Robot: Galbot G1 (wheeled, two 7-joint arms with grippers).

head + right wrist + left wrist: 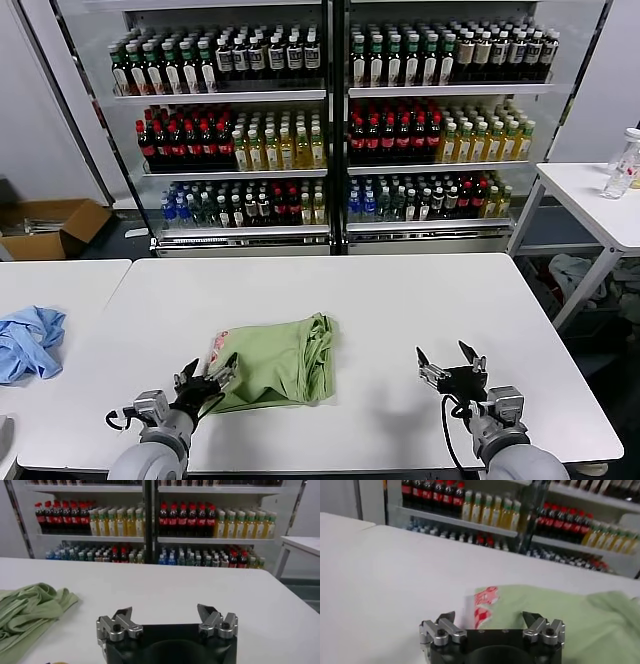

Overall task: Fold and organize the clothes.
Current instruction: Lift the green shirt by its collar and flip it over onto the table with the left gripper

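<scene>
Just ahead of the wide-open left gripper [207, 380], the folded green polo shirt [280, 362] lies on the white table [400, 300], its near-left corner at the fingertips. The right gripper [451, 363], likewise spread and empty, hovers well apart to the shirt's right.

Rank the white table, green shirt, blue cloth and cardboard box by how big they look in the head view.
1. White table, by far the largest.
2. Green shirt, folded.
3. Cardboard box and blue cloth look about alike; the box sits farther away and both are cut off by the picture's edge, so I won't rank them.
</scene>
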